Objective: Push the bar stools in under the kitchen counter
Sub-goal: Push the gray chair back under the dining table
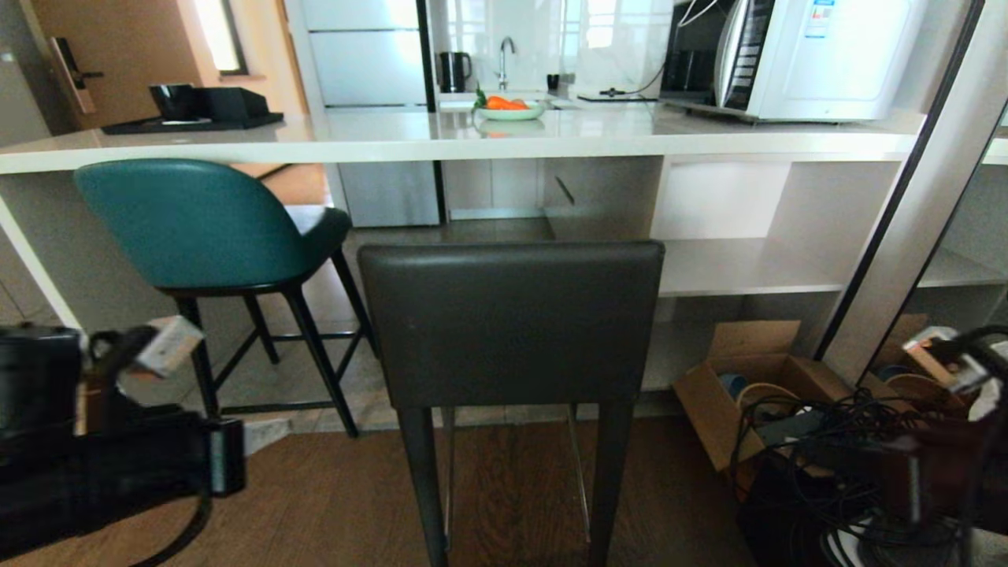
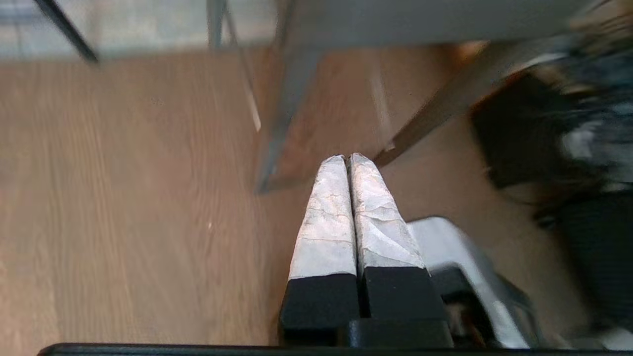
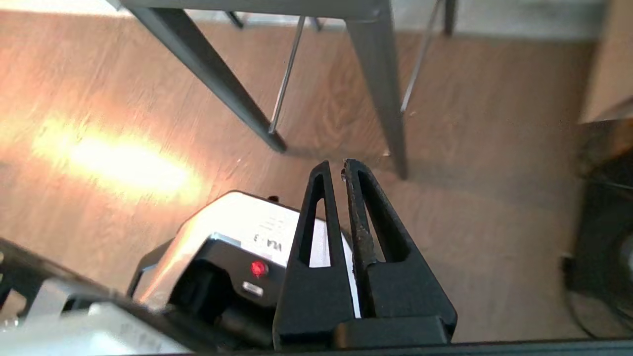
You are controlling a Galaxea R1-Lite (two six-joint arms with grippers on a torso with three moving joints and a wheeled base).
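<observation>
A: Head view. What stands before the bench?
B: Dark grey stool (image 1: 510, 323), centre foreground, square back toward cam, still out from the white bench (image 1: 441, 142), legs on wood floor (image 1: 331, 496). Teal stool (image 1: 201, 224) to its left, seat partly under the bench edge, thin black legs on the paler tile strip.

A: Surroundings?
B: On bench top: bowl w/ orange food (image 1: 510, 110), black tray w/ cup (image 1: 193, 114), microwave (image 1: 819, 55) at right. Behind: sink tap, kettle. Under bench, right: open white shelving (image 1: 748, 268); an open cardboard box (image 1: 756, 386) and a tangle of cables (image 1: 858, 449) sit on the floor just right of the grey stool. Left arm (image 1: 102, 457) low at left edge, right arm blurred low at right edge; neither touches a stool.

A: Left wrist view?
B: Left end effector (image 2: 347, 160), taped fingers pressed together, empty, above the floor; grey stool legs ahead, apart from the tips. Dark clutter blurred to one side.

A: Right wrist view?
B: Right end effector (image 3: 336, 170), black fingers nearly together w/ only a thin slit between them, nothing held. Grey stool legs and chrome footrest rod (image 3: 284, 74) ahead, not touched. A grey device w/ red light sits beneath the fingers.
</observation>
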